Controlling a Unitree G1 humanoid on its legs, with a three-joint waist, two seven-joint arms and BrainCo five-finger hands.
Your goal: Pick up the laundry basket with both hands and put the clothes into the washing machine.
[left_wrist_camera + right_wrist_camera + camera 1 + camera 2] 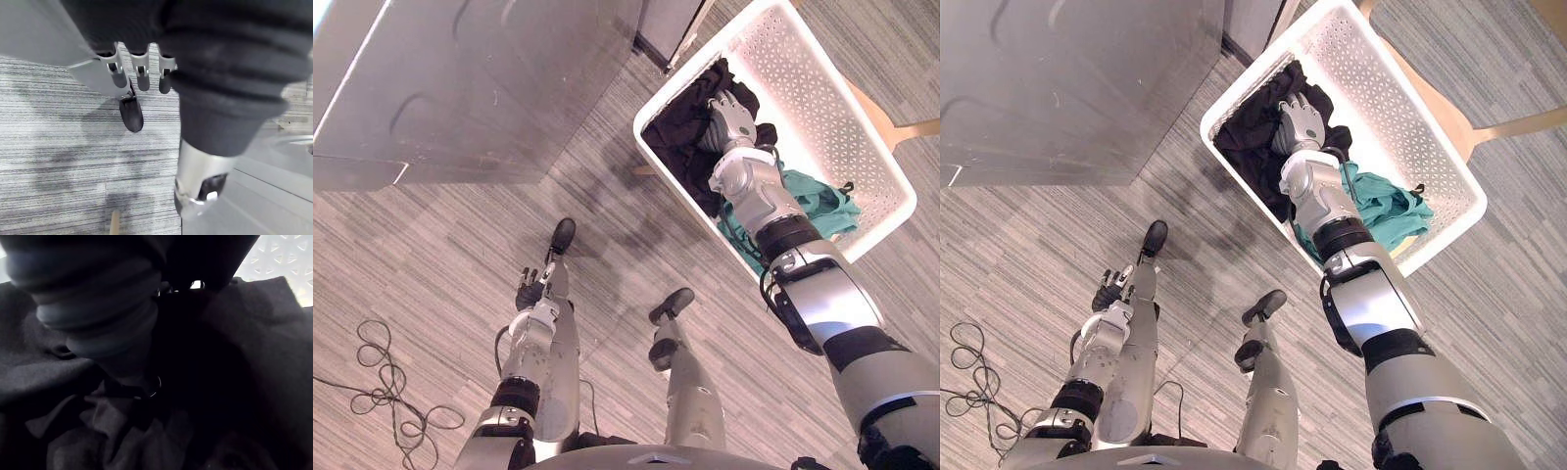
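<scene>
A white perforated laundry basket (862,117) sits at the upper right, holding black clothes (685,132) at its end by the machine and a teal garment (822,201) toward the other end. My right hand (1301,122) reaches into the basket and grips a bunch of the black clothes (234,357). My left hand (530,292) hangs low at the lower left, far from the basket, fingers (142,78) relaxed and holding nothing. The grey metal machine (460,88) fills the upper left.
The basket rests on a light wooden stool (913,127) whose legs stick out beyond it. A narrow strip of striped grey floor (597,186) separates the machine from the basket.
</scene>
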